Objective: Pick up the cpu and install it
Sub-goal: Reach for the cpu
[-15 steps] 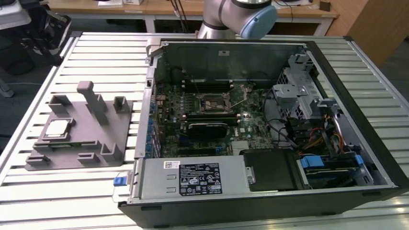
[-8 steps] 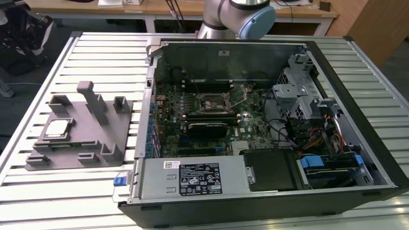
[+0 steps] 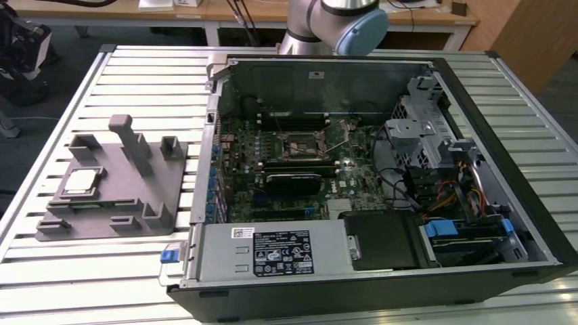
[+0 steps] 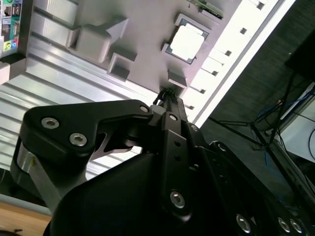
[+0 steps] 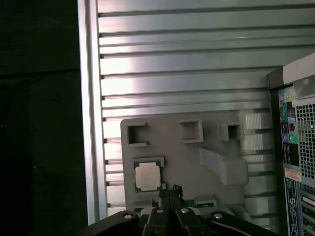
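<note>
We locate the cpu (image 3: pixel 81 181) in a shallow square recess of the grey tray (image 3: pixel 122 206). The tray lies on the ribbed metal counter (image 3: pixel 135 74), near the counter edge at the exterior view's left and beside the open computer case (image 3: pixel 488 81).

In both wrist views the gripper (image 5: pixel 172 191) hangs above the tray, near the cpu and clear of it. Its fingers appear pressed together with nothing between them.

We judge the cpu to be light, rigid and fragile:
- The pale metal top is smooth and likely slippery.
- The thin green board (image 5: pixel 148 161) framing it leaves little edge to grip.
- We advise taking hold across two opposite side edges and keeping it level.
- The underside contacts should stay untouched.

The tray is matte moulded plastic with upright pegs and blocks. The case is sheet steel, with the motherboard socket (image 3: pixel 302 143) exposed.
</note>
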Robot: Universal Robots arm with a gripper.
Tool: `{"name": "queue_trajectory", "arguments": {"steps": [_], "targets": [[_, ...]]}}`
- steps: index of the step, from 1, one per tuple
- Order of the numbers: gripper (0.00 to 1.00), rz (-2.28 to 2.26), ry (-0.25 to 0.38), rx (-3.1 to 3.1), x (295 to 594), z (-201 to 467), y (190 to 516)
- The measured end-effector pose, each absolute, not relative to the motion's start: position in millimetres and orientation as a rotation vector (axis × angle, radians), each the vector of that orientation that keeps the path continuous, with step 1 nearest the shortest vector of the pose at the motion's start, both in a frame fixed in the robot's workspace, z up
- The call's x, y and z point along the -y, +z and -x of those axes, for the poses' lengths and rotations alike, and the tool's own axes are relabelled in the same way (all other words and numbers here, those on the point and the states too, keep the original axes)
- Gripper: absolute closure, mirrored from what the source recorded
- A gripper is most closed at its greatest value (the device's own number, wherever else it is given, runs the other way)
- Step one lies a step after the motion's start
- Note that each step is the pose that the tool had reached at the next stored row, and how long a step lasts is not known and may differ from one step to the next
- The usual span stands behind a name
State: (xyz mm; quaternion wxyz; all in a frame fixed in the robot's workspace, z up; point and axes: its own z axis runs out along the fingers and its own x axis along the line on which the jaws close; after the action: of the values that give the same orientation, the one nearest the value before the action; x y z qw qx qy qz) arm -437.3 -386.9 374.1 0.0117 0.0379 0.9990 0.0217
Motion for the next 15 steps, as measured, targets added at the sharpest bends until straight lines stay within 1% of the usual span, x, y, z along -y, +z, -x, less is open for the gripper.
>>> {"name": "queue_trajectory", "arguments": {"steps": [15], "targets": [[0.89, -0.118, 0.068, -3.115, 386.9, 459.0, 372.2]]}}
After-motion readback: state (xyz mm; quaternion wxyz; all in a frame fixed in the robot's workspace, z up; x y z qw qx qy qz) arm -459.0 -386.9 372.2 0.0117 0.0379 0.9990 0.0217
